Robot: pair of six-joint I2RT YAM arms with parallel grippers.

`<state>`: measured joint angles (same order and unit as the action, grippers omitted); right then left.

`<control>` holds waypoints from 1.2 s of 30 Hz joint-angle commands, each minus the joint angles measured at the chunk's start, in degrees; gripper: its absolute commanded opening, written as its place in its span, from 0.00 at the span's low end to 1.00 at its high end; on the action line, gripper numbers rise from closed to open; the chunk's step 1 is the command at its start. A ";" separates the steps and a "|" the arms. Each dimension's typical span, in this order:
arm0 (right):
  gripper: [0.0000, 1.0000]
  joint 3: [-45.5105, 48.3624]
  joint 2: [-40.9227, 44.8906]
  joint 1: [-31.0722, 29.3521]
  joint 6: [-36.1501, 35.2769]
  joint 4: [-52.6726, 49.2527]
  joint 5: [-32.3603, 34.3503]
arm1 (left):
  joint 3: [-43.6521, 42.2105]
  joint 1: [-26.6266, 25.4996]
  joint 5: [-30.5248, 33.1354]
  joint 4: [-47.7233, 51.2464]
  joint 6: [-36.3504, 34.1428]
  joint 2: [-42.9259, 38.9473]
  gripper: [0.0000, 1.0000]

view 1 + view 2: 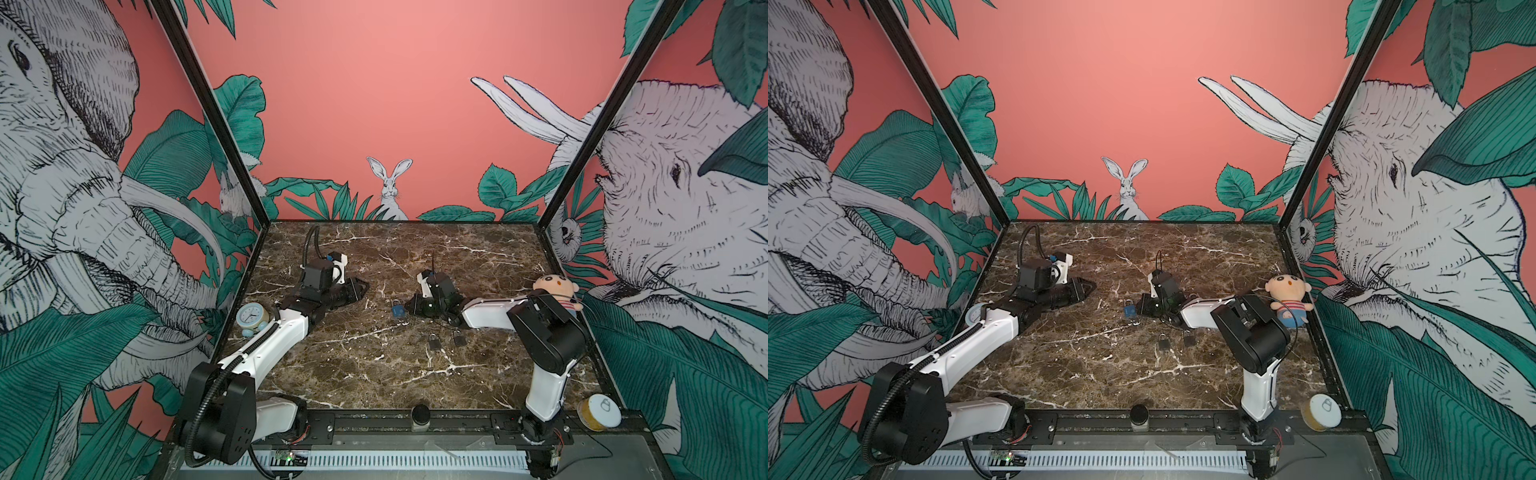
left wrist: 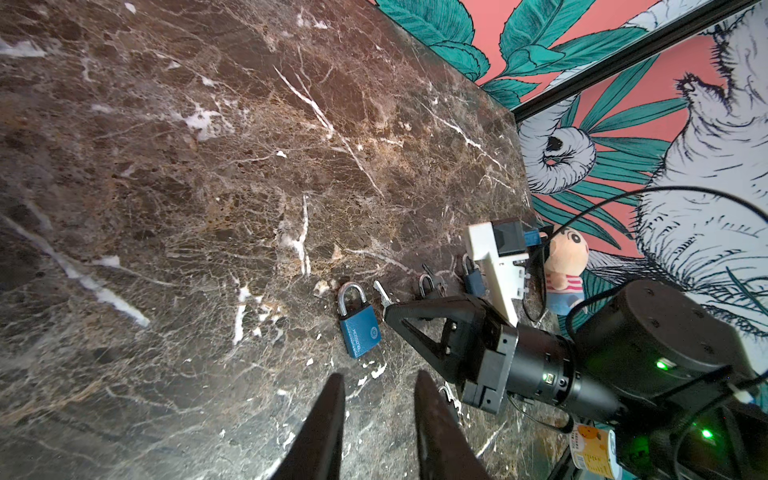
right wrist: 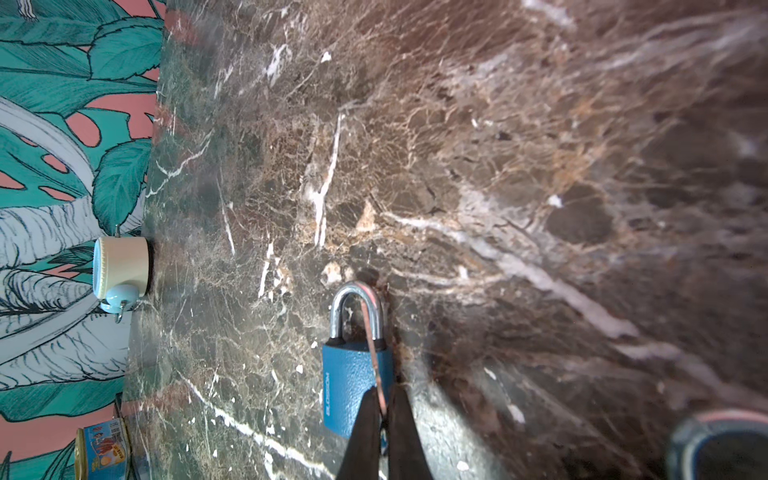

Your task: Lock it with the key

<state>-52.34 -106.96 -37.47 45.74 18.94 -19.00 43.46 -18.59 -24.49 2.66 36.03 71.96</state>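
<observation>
The right fingers [image 2: 391, 311] are closed on the key [image 2: 381, 294], just beside the blue padlock [image 2: 359, 332] lying flat on the worktop [image 2: 208, 187]. The left fingers [image 1: 359, 287] are partly open, empty and well apart. Risk: the unrestrained padlock may slide under key pressure.

Both top views give me a high look down from the front over the whole marble surface [image 1: 374, 374]. My left wrist camera looks low across it toward the blue padlock [image 2: 360, 334]; the right wrist camera hangs close above that same padlock.
</observation>
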 commanded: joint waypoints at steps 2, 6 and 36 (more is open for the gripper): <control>0.09 0.30 -0.80 -0.27 0.14 1.78 0.63 | 0.04 0.24 -0.25 -0.88 0.53 -0.05 0.32; 0.11 0.56 -0.79 -0.32 -0.02 1.64 0.83 | 0.13 0.31 -0.47 -1.27 0.81 0.21 0.32; 0.30 -0.44 32.78 3.55 -21.75 -25.24 16.29 | 3.09 0.37 24.76 9.85 -13.01 -11.23 0.40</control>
<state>-52.34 -78.94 -35.53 30.24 -1.50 -9.15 45.12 -18.55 -7.66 10.15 27.24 62.74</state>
